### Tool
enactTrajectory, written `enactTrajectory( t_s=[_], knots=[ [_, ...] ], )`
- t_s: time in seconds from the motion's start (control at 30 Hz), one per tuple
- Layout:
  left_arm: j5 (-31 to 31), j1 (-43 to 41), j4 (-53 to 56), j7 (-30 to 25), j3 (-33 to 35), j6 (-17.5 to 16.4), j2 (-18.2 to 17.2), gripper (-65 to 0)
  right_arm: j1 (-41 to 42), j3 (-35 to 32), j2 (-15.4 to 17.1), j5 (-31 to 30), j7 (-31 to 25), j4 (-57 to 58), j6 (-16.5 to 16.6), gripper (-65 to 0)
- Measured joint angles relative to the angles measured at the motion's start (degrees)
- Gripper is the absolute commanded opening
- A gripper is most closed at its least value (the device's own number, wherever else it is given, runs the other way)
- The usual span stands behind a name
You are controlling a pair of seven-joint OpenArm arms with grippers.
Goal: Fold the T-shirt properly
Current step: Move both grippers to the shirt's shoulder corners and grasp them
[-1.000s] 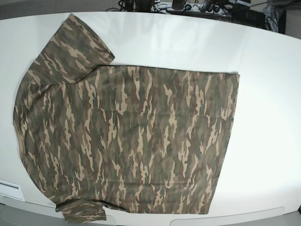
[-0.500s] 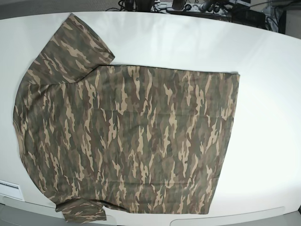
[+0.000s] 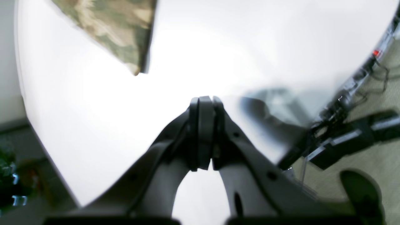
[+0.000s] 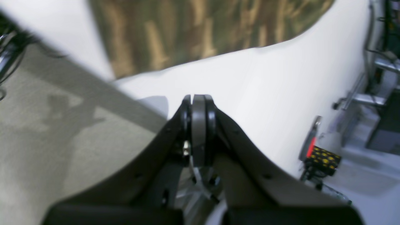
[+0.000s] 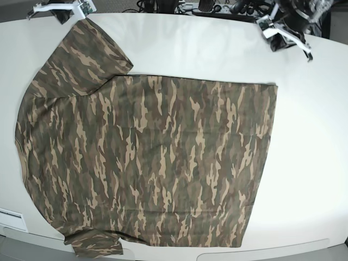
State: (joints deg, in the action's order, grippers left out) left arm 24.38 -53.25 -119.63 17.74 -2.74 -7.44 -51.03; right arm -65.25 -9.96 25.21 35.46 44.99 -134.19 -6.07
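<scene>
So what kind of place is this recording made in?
Most likely a robotics lab or workshop. A camouflage T-shirt lies flat on a large white table, cables and electronics crowd its far edge, and the floor beside it is carpeted.

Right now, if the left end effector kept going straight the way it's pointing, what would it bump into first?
Most likely the bare white table. The left end effector is shut, with only tabletop ahead of it. The T-shirt corner lies farther on and off to one side. Depth is hard to judge here.
</scene>
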Motion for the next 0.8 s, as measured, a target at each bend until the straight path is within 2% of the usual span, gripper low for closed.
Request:
enactTrajectory(
  t_s=[0.13, 0.17, 0.23, 0.3, 0.33, 0.5, 0.7, 0.8],
  knots=[
    [0.22, 7.39, 5.35, -10.86, -0.28, -8.02, -4.7, -65.0, 2.82, 2.86, 0.0, -2.08, -1.29, 0.0, 0.22, -65.0],
    [-0.04, 9.22, 6.23, -13.51, -0.24, -10.1, -5.55, -59.1, 3.43, 3.43, 0.0, -3.19, -1.31, 0.0, 0.22, -65.0],
    [-1.55, 12.68, 7.82, -17.18, -0.17, -14.62, -7.04, -43.1, 4.0, 3.91, 0.04, -4.5, -1.27, 0.0, 0.17, -65.0],
    [-2.27, 15.82, 9.49, -18.71, 0.2, -18.18, -8.39, -29.2, 3.87, 4.07, 0.02, -5.33, -1.27, 0.0, 0.72, -65.0],
    [-3.02, 17.11, 10.32, -18.86, 0.79, -18.29, -9.33, -26.4, 3.8, 4.07, 0.02, -6.19, -1.31, 0.0, 0.74, -65.0],
    [-3.45, 25.38, 13.05, -18.62, 8.13, -17.92, -14.84, -26.0, 3.82, 4.04, 0.0, -8.11, -2.78, 0.0, 1.16, -65.0],
    [-2.27, 36.83, 16.44, -20.41, 23.17, -16.55, -16.11, -26.0, 3.85, 4.07, -0.02, -8.31, -3.23, 0.0, 1.11, -65.0],
    [0.13, 42.29, 18.36, -21.2, 30.99, -13.55, -16.41, -26.0, 3.87, 4.07, 0.0, -8.31, -3.21, 0.0, 1.11, -65.0]
  ],
)
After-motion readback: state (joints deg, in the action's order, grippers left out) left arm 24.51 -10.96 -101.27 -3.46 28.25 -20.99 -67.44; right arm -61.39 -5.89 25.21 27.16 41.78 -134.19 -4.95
